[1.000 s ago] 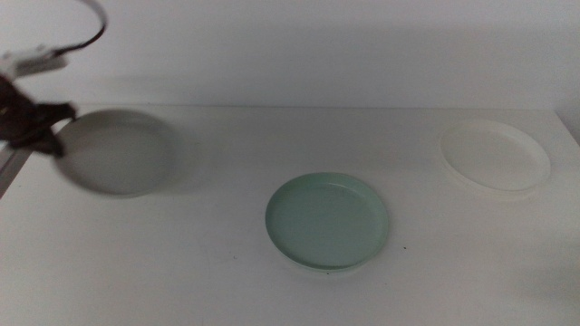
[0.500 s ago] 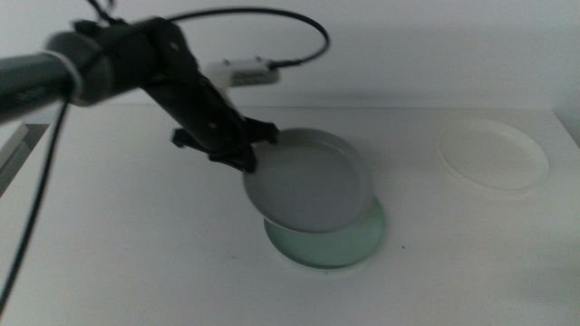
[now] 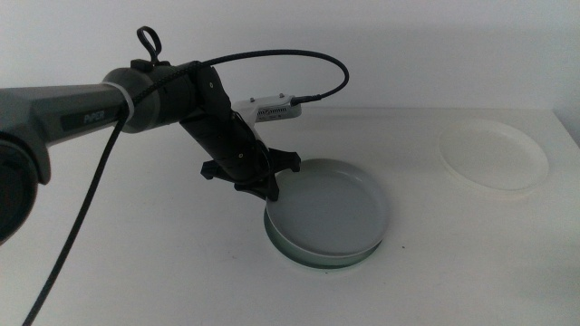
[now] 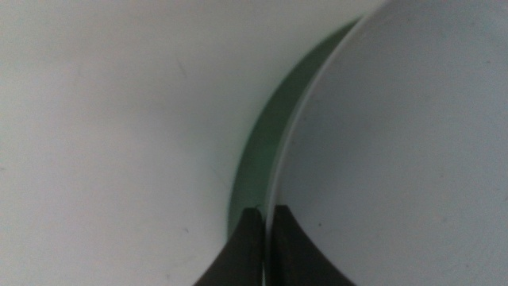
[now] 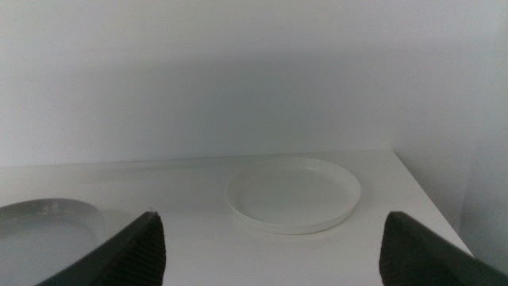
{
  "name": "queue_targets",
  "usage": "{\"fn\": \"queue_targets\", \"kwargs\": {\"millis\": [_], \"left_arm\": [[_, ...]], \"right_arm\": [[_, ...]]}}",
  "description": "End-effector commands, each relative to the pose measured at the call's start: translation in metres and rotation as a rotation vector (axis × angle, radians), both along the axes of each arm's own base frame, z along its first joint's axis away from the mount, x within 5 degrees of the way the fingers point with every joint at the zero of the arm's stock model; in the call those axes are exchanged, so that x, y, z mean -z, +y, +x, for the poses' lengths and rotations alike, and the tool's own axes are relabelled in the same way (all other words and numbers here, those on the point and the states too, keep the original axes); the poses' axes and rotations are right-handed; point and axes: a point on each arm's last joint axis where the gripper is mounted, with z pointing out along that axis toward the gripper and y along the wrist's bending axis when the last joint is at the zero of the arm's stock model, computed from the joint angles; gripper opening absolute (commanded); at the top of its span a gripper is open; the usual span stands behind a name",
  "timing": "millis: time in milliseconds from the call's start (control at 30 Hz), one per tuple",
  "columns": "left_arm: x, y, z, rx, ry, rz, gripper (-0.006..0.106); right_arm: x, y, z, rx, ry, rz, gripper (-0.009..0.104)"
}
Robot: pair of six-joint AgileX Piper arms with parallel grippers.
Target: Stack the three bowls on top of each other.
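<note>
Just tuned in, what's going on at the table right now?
The left gripper is pinching the rim of the pale grey bowl, which now sits on the mint green bowl at the table's middle; only a green edge shows beneath it. The jaws have not let go yet. The white bowl sits alone at the far right, not yet stacked. The right gripper is open, back from the work and facing the white bowl.

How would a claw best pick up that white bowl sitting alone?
Probably by its low rim: one jaw inside, one outside, from above. The white bowl is shallow and flat on the table, and the open right claw faces its near edge.
</note>
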Motion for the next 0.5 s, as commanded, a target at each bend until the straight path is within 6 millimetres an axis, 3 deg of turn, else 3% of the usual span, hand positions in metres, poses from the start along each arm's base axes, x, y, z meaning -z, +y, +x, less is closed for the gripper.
{"fn": "queue_targets", "kwargs": {"millis": [0,133,267,367,467], "left_arm": [[-0.003,-0.002,-0.002,0.010,0.005,-0.015,0.002],[-0.002,-0.001,-0.003,0.031,0.007,0.002,0.021],[-0.009,0.001,-0.006,0.081,-0.005,0.012,0.057],[-0.031,0.009,-0.010,0.096,-0.049,0.031,0.092],[-0.078,0.015,-0.024,0.169,-0.172,0.015,0.094]], "right_arm": [[-0.001,0.000,0.000,0.000,-0.015,-0.019,0.093],[-0.001,0.000,0.000,0.000,-0.015,-0.019,0.093],[-0.001,0.000,0.000,0.000,-0.015,-0.019,0.093],[-0.001,0.000,0.000,0.000,-0.015,-0.019,0.093],[-0.001,0.000,0.000,0.000,-0.015,-0.019,0.093]]}}
